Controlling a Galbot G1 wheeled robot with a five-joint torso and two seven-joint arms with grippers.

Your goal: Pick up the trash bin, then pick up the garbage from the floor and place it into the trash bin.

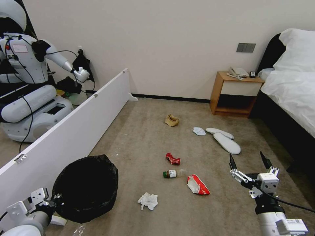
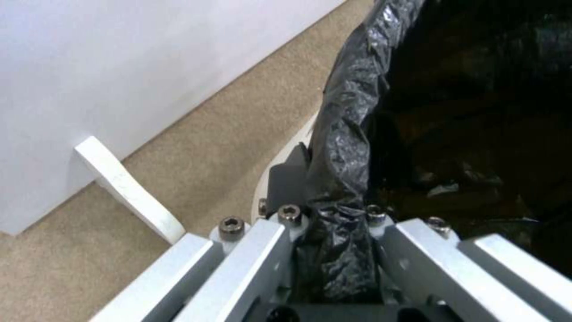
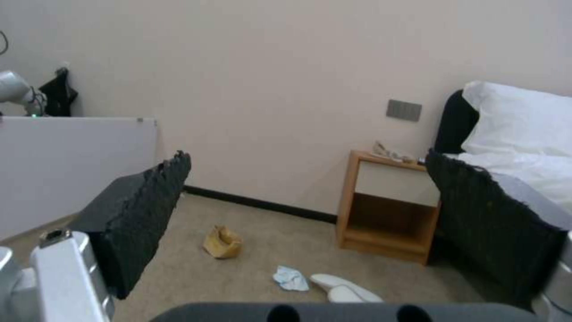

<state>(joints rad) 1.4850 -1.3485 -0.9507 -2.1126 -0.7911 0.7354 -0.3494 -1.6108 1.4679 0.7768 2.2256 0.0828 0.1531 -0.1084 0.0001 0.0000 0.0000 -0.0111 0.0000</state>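
At the lower left of the head view, our left gripper [image 1: 54, 200] is clamped on the near rim of the trash bin [image 1: 86, 187], a round bin lined with a crinkly black bag; the left wrist view shows the bag's rim [image 2: 346, 179] pinched between its fingers. At the lower right, our right gripper [image 1: 250, 160] hangs above the floor [image 1: 137, 141] with its two black fingers spread wide apart, nothing between them.

On the beige carpet between them lies a crumpled white tissue [image 1: 148, 200] at lower centre. Just past it are a red-white snack packet [image 1: 197, 185], a green-capped bottle [image 1: 171, 173] on its side, and a crushed red can [image 1: 172, 159].

Farther off, right of centre, two white slippers [image 1: 224, 140] lie side by side, with another tissue [image 1: 199, 131] just left of them. A brown paper bag [image 1: 172, 120] sits beyond, near the centre. A white panel [image 1: 65, 131] runs along the left; a wooden nightstand [image 1: 234, 95] and a bed [image 1: 292, 85] stand at the upper right.
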